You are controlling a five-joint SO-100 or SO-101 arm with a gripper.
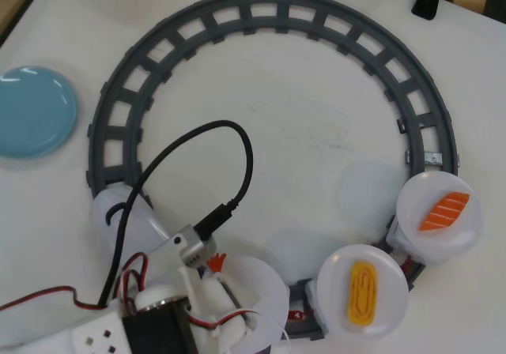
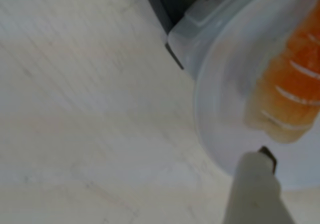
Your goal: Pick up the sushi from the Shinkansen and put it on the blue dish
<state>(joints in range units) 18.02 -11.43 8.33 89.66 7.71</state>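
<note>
In the overhead view the white Shinkansen stands on the lower left of the track, its cars carrying round white plates. My gripper hangs over the first plate and hides most of the sushi; only its red tail shows. The wrist view shows the sushi, orange with pale stripes, lying on that plate. One white finger sits just below its end, apart from it, with no second finger against it. The blue dish lies at the far left with nothing on it.
The grey circular track fills the table's middle. Behind the first plate come a plate with a yellow egg piece and one with an orange striped slab. A black cable loops above the arm. A dark clamp sits top right.
</note>
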